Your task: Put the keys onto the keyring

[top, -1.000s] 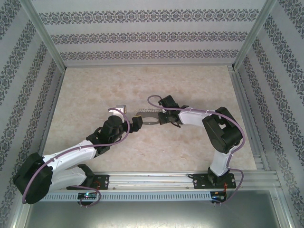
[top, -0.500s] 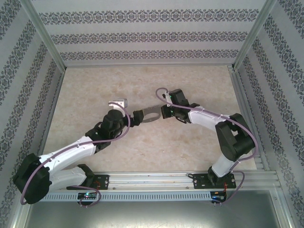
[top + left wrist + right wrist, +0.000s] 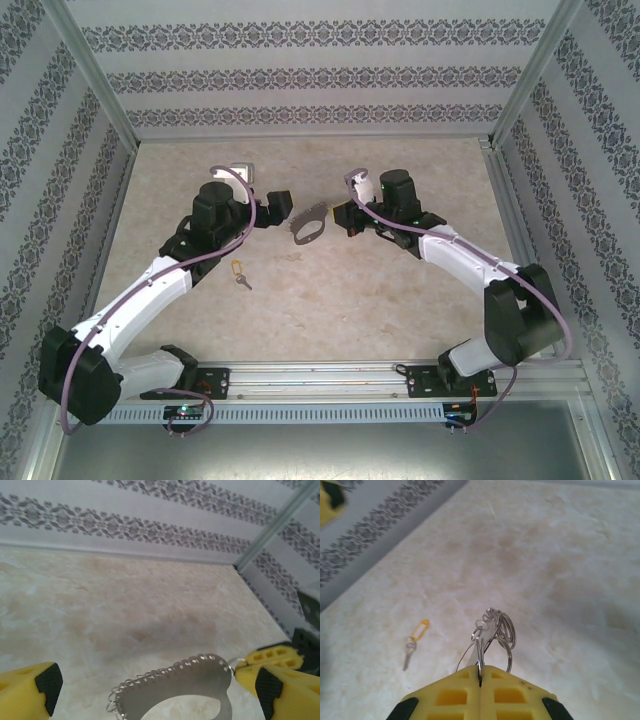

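The key (image 3: 410, 647), a tiny dark piece with a yellow-gold end, lies flat and loose on the tabletop (image 3: 400, 300). In the overhead view it (image 3: 240, 276) rests beside the left forearm, well apart from both end effectors and nearer the arms' bases than the keyring. The keyring (image 3: 310, 222), a grey oval loop edged with a silvery chain, sits between the two arms towards the middle of the tabletop. It appears to be held clear of the surface. The right end effector (image 3: 480, 672) is clamped tight on it, its yellow fingers pressed together on the small wire rings at one end, so the loop (image 3: 495, 627) juts forward edge-on. The left end effector (image 3: 283, 210) faces it from the other side with its jaws spread wide. From the left wrist, the loop (image 3: 175, 682) lies in the gap between its yellow fingers (image 3: 30, 692), touching neither as far as can be told. I judge the task to be early: the ring is presented, but the key is not yet picked up or threaded. The next move probably falls to the left arm: either close on the loop to steady it, or drop to the key for a fine pinch, which will be hard on so small and flat a thing.
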